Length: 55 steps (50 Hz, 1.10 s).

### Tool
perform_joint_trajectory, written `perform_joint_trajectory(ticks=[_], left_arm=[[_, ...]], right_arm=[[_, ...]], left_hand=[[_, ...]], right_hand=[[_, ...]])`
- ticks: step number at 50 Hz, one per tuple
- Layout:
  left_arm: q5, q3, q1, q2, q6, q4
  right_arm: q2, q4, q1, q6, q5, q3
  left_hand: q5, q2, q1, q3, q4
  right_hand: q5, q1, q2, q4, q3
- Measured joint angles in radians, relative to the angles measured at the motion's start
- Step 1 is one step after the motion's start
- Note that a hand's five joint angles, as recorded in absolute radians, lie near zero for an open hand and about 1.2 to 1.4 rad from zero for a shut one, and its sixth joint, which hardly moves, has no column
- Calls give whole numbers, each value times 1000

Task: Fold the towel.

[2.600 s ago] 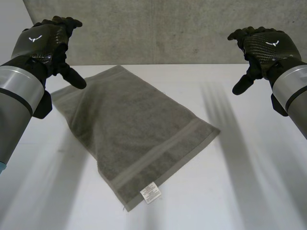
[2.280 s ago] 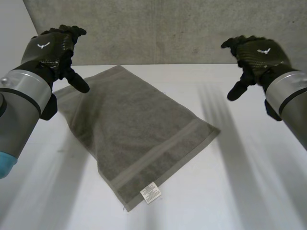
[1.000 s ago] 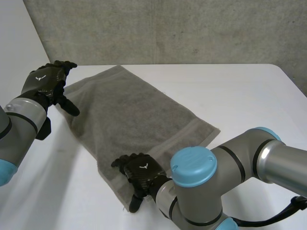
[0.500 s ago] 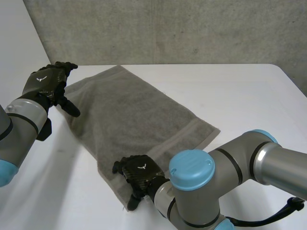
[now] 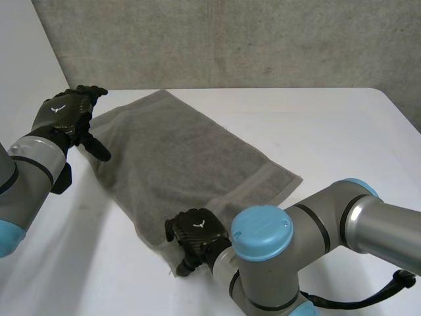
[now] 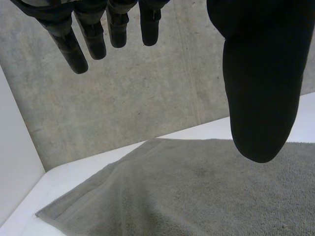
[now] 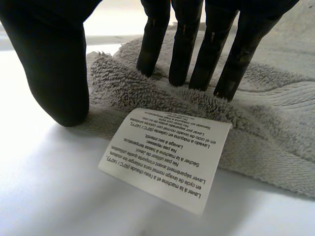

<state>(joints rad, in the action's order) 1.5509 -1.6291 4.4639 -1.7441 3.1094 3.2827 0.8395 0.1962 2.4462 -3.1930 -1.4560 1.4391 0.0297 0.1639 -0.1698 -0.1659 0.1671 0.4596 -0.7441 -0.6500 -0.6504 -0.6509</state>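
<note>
The towel (image 5: 191,164) lies flat and askew in the middle of the table (image 5: 342,131), ready for folding. The right hand (image 5: 197,234) pinches the corner nearest the table's front edge, fingers on the pile, thumb at the hem, apparently to lift it. The left hand (image 5: 62,115), fingers straight and empty, hovers over the corner by the table's left edge. The label (image 7: 165,157) carries care lines including "Ne pas repasser".

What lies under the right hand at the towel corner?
The right hand pinches the towel corner between fingers and thumb; the white care label lies on the table in front. What the cloth covers is hidden.
</note>
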Motion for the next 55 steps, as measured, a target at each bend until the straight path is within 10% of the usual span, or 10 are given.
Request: perform_joint_trajectory(ticks=[55], left_arm=[[-2, -8, -4, 4, 2, 0]], right_arm=[[74, -11, -103, 69, 22, -5]], left_hand=[[0, 0, 0, 0, 0]], right_hand=[[567, -638, -560, -564, -558]])
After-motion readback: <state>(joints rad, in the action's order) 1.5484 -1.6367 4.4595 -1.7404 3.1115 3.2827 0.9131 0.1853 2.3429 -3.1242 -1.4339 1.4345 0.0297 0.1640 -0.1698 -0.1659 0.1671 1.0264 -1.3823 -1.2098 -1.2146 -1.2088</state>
